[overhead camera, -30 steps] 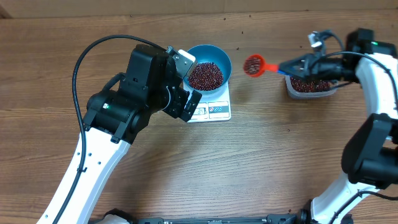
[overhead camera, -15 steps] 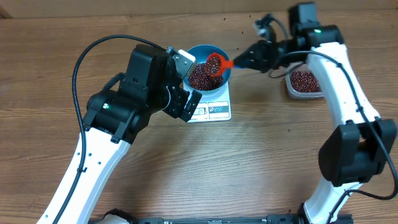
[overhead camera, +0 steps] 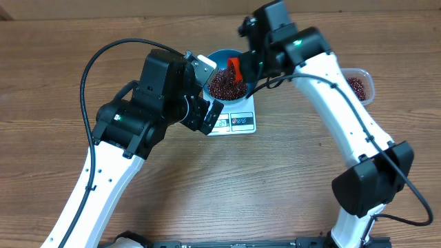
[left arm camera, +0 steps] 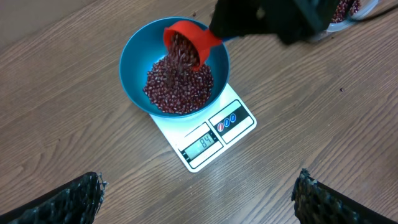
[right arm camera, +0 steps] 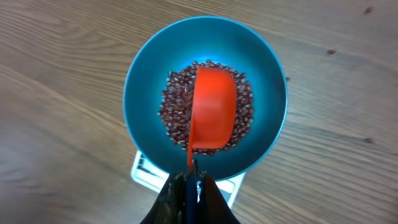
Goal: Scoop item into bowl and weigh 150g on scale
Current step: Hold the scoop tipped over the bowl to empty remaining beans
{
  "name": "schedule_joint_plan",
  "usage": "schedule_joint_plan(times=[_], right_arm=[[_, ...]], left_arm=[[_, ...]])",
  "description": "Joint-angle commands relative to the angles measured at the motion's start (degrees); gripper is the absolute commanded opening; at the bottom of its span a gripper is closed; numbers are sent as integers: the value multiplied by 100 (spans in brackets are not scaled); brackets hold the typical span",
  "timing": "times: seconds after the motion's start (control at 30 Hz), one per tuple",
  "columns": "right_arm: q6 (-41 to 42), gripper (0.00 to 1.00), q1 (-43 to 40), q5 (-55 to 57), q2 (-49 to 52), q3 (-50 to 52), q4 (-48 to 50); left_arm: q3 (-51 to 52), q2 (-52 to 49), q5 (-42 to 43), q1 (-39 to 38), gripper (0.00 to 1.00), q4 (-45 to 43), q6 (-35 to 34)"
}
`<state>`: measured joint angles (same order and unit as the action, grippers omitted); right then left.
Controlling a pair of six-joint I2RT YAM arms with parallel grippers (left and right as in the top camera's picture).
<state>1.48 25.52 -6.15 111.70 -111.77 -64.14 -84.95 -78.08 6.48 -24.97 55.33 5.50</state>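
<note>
Right gripper [right arm camera: 189,180]: closed tight on the thin blue handle of the bright red plastic scoop [right arm camera: 213,112], jaws pinching the handle end.
Left gripper [left arm camera: 199,196]: spread fully wide, holding nothing, hanging above the scale and bowl and looking down at them.
Beans [left arm camera: 177,93]: small dark red-brown, heaped in the bottom of the round deep bright blue bowl [left arm camera: 134,56]; more of them pouring out of the tipped scoop mouth.
Bowl: standing on the small flat white rectangular kitchen scale [left arm camera: 217,130], covering most of its platform.
Key relation: scoop directly over the middle of the bowl, mouth turned down onto the heap; long axis of the handle running from the bowl's middle back to the right gripper. Right arm nearer, and the only one touching anything.
Clear rounded plastic container [overhead camera: 358,83]: well apart from the bowl, on the right arm's side, with beans left inside.
Left wrist view: shows the falling beans and the display, apparently 84, so judged short of the target.
Right wrist view: shows the back of the scoop, with display and pour hidden.
Overhead view: shows where the container lies for a further scoop.
</note>
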Motion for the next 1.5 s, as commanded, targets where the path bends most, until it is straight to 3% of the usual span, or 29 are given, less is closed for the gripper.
schedule_joint_plan(times=[0.0, 0.13, 0.53, 0.87, 1.47], right_arm=[[28, 4, 332, 1445, -251, -199, 17], [26, 4, 557, 1915, -251, -199, 20], [28, 4, 570, 1893, -251, -199, 22], [26, 4, 570, 1259, -380, -201, 63], [197, 4, 673, 1965, -409, -199, 44]], left_arm=[[-39, -37, 44, 26, 99, -2, -59], [-39, -37, 44, 26, 100, 0, -59], [-39, -37, 44, 26, 100, 0, -59], [-39, -37, 44, 26, 100, -2, -59], [-39, -37, 44, 26, 99, -2, -59]])
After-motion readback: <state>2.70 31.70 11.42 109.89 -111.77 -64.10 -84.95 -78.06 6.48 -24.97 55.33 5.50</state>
